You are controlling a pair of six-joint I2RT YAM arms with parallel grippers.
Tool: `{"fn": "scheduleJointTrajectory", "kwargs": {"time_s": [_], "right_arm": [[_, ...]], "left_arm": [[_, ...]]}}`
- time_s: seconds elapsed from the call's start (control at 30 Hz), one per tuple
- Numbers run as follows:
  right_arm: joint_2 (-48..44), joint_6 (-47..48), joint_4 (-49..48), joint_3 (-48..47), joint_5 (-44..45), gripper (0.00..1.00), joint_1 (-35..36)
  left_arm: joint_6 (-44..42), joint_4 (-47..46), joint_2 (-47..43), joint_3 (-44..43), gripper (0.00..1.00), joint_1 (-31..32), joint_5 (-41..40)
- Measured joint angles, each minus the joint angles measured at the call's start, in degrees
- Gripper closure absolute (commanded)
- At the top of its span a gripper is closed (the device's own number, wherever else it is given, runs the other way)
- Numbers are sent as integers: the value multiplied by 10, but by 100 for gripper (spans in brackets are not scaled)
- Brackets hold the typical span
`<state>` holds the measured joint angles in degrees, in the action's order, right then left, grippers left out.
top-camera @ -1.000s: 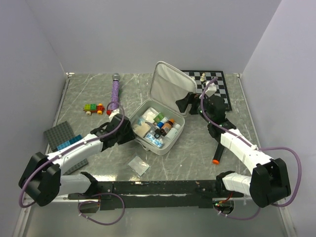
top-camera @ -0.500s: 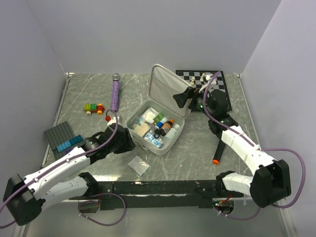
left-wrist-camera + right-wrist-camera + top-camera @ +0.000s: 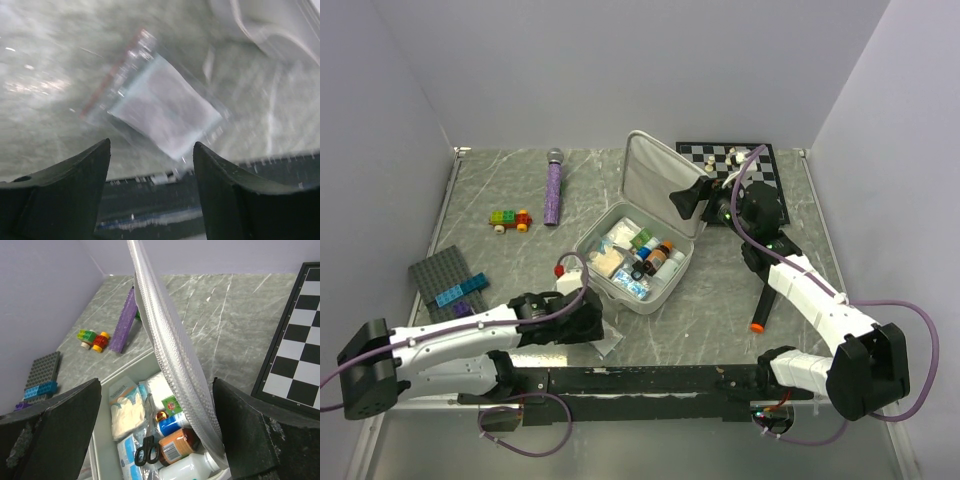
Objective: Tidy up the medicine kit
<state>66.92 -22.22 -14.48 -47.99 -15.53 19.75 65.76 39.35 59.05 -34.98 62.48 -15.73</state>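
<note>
by the tabletop's [image 3: 720, 300] left edge a grey baseplate [image 3: 440, 272] carrying blue bricks is lying flat. farther back, a small toy brick car [image 3: 510, 219] and a purple microphone [image 3: 553, 190] are resting near the far left corner.

close to the near edge, the left claw [image 3: 592, 325] is hovering low with its fingers spread apart and holding nothing. a small clear zip bag [image 3: 155, 107] is lying flat on the tabletop just beyond the fingertips, and the wrist view is too blurred to tell whether they are touching it.

the medicine kit [image 3: 638, 250] is sitting open around the middle of the tabletop, up and to the right of the left claw and apart from it. bottles [image 3: 172, 450], scissors [image 3: 146, 450] and white packets are showing in its tray. its lid [image 3: 655, 180] is standing up at the far side.

the right claw [image 3: 156, 385] is gaping wide at the lid's right edge. the lid's mesh-lined rim is passing between its two fingers, and it is gripping nothing.

behind the right claw, a chessboard [image 3: 760, 170] is lying at the far right corner. an orange-tipped pen [image 3: 760, 305] is lying near the right edge.
</note>
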Motion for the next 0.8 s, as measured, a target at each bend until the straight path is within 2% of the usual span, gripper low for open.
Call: {"fn": "scheduleJointTrajectory", "kwargs": {"time_s": [0.2, 0.4, 0.5, 0.6, 0.8], "right_arm": [[-1, 0, -1, 5, 0, 1, 3], [-1, -2, -2, 14, -2, 1, 4], [-1, -4, -2, 15, -3, 1, 4], [-1, -6, -2, 15, -5, 1, 4], [0, -7, -3, 15, -6, 1, 5]], "left_arm": [[34, -9, 18, 12, 28, -28, -51], [30, -63, -31, 99, 24, -94, -21], [23, -96, -61, 119, 26, -108, 3], [10, -123, -54, 122, 36, -113, 23], [-16, -183, -8, 121, 67, -113, 63]]}}
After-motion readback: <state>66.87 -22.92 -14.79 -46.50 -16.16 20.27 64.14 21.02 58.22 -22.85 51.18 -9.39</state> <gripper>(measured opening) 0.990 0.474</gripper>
